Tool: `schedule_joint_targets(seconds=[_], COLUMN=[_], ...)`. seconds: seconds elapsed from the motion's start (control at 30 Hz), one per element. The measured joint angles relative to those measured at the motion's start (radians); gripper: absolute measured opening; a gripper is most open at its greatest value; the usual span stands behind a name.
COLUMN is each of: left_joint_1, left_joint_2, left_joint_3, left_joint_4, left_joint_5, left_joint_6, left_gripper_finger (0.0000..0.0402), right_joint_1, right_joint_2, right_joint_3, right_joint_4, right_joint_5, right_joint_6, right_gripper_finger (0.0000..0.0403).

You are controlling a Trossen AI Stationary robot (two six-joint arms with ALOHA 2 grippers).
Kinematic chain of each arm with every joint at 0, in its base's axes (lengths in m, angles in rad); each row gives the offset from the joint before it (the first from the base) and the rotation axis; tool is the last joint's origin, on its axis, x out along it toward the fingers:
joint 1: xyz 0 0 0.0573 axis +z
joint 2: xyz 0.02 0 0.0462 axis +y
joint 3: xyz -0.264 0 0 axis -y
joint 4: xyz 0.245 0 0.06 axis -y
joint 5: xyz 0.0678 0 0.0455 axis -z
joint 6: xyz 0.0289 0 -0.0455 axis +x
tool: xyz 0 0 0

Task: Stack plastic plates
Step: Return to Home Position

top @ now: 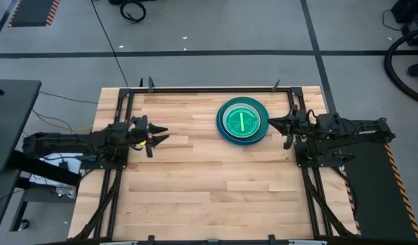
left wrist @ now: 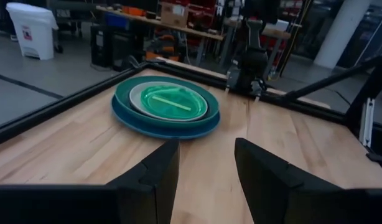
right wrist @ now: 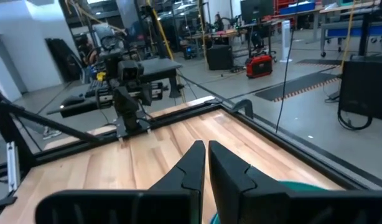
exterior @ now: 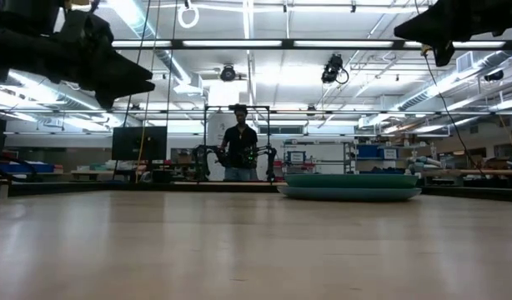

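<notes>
The plastic plates form one stack (top: 242,121) toward the far right of the table: a blue plate at the bottom, teal above it, a pale one, then translucent green on top. The stack also shows in the left wrist view (left wrist: 166,107) and the low view (exterior: 349,186). It rests flat on the wood. My left gripper (top: 161,134) hovers open above the table's left side, well clear of the stack. My right gripper (top: 271,123) hangs shut just right of the stack, raised off the table; only a teal sliver of the plates (right wrist: 297,186) shows in its own view.
A black metal frame (top: 209,88) runs along the table's far edge and sides. Bare wood (top: 209,190) fills the middle and near half. A person (exterior: 239,154) stands in the room beyond the far edge.
</notes>
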Motion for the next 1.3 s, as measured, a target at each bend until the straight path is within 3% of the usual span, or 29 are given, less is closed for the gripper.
schedule_joint_targets(seconds=[0.23,0.4,0.77,1.07,1.3], left_joint_1=[0.000,0.000,-0.003,-0.003,-0.003], left_joint_2=[-0.109,-0.181,-0.318,-0.447,-0.450], left_joint_3=[-0.020,-0.020,-0.105,-0.131,-0.132], left_joint_4=[-0.079,-0.114,-0.116,-0.130,-0.045], left_joint_5=[-0.007,-0.021,-0.046,-0.072,-0.085], left_joint_6=[0.002,0.027,0.045,0.116,0.185], left_gripper_finger=[0.0162,0.0162,0.0162,0.0162,0.0162], right_joint_1=[0.000,0.000,0.000,0.002,0.002], right_joint_2=[-0.026,-0.083,-0.297,-0.297,-0.290], right_joint_3=[-0.139,-0.201,-0.267,-0.271,-0.271], right_joint_4=[0.116,0.061,-0.001,-0.054,-0.058], right_joint_5=[0.032,0.116,0.098,0.075,0.075], right_joint_6=[0.045,0.162,0.235,0.239,0.176], right_gripper_finger=[0.0030,0.0030,0.0006,0.0009,0.0009])
